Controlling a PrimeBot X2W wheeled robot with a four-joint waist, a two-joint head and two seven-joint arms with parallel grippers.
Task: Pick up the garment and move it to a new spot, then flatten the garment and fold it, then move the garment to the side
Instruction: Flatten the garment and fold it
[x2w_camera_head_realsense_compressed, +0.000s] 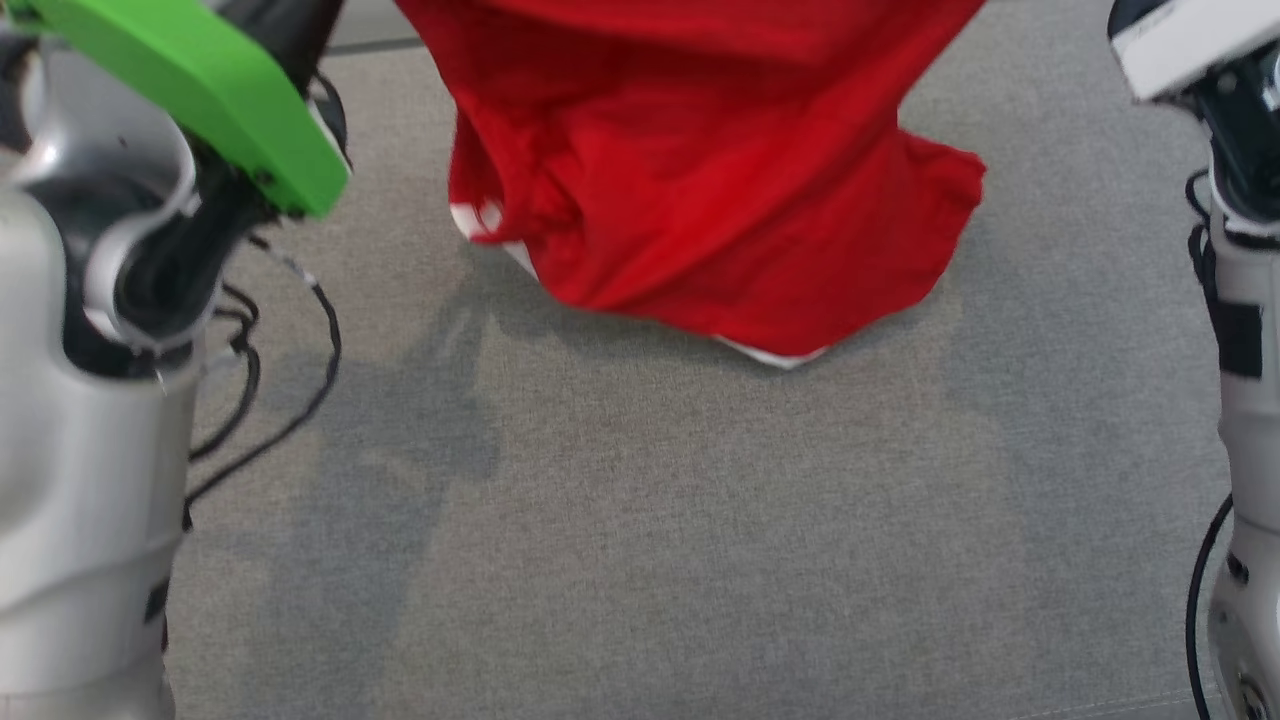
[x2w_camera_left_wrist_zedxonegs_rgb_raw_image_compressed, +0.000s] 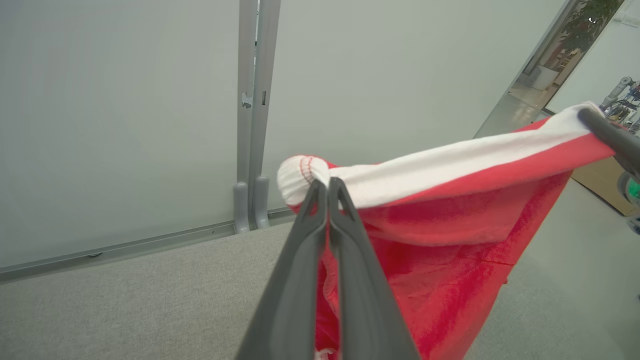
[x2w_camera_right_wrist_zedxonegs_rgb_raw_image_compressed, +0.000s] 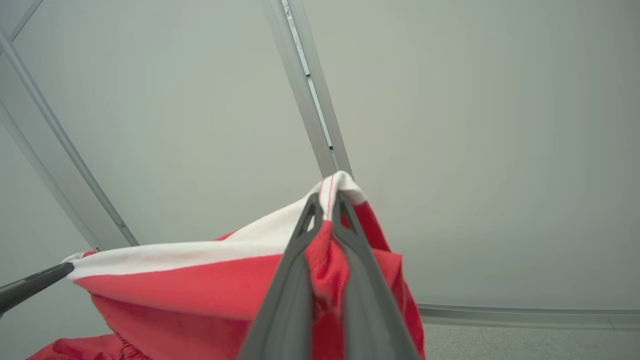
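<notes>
the left pincer is clamped on the red garment, at one end of its white edge. the right pincer grips the other end. the cloth hangs between them, its lower edge at or just above the grey table.

Grey woven surface, pale frosted wall panels with a metal post, soft even light.

The red garment is being held aloft at the far centre, its white band being stretched left to right, the remainder being left hanging in loose folds.
</notes>
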